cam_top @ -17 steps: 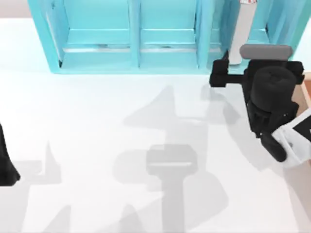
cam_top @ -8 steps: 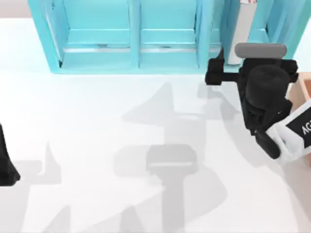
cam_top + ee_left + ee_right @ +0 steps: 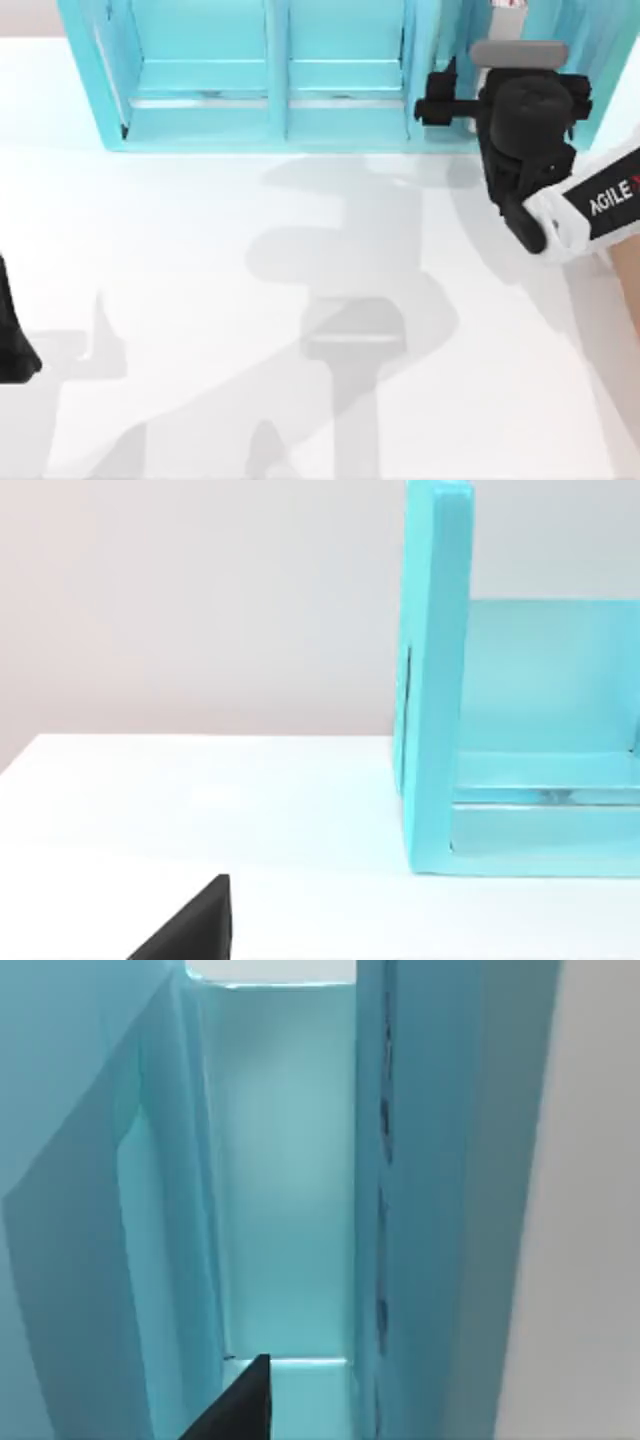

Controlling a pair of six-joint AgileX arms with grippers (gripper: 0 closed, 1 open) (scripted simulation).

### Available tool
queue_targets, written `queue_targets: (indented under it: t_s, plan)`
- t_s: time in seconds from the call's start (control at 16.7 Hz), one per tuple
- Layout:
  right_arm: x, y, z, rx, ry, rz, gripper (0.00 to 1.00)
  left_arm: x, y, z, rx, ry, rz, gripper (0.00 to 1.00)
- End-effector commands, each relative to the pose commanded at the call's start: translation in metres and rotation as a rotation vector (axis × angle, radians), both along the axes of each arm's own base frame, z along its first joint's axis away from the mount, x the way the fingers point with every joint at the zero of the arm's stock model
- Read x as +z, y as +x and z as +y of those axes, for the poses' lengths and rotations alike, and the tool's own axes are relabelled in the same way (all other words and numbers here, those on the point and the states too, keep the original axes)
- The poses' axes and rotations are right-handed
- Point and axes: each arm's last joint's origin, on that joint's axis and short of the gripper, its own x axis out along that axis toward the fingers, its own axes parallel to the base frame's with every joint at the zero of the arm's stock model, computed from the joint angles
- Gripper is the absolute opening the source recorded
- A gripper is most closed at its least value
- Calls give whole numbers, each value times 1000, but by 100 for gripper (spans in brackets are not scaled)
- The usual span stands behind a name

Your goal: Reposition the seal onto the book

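Spreading widest below me is the white table [image 3: 200, 260], bare of anything but shadows across its middle. Along its far edge stands the cyan shelf [image 3: 270, 70], much the biggest thing on it. Next in size is my right arm [image 3: 530, 120], which over the last second has edged a little further in at the shelf's right end. My right wrist view now looks forward into a narrow bay between two cyan walls. The right pincer [image 3: 243, 1405] hangs at the mouth of that bay. How far it is open I cannot tell, and I see nothing held in it. I judge this to be the reach for the seal, with the pick not yet made. Where the seal and the book lie I cannot make out. A pale upright slab [image 3: 500, 28] stands in the right bay just beyond my arm, too hidden to name. My left arm [image 3: 12, 340] sits parked at the table's left edge, its pincer [image 3: 190, 928] low over the table near the shelf's left end.
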Motion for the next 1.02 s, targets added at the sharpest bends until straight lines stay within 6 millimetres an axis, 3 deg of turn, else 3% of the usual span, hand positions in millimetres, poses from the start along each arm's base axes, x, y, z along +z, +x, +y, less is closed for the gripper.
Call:
queue_targets:
  t_s: [0.18,0.42,1.02]
  plan:
    - [-1,15,-3,0,0,1,100,0,0,0,0,0,0,100]
    - [-1,15,-3,0,0,1,100,0,0,0,0,0,0,100]
    - [-1,15,-3,0,0,1,25,0,0,0,0,0,0,100]
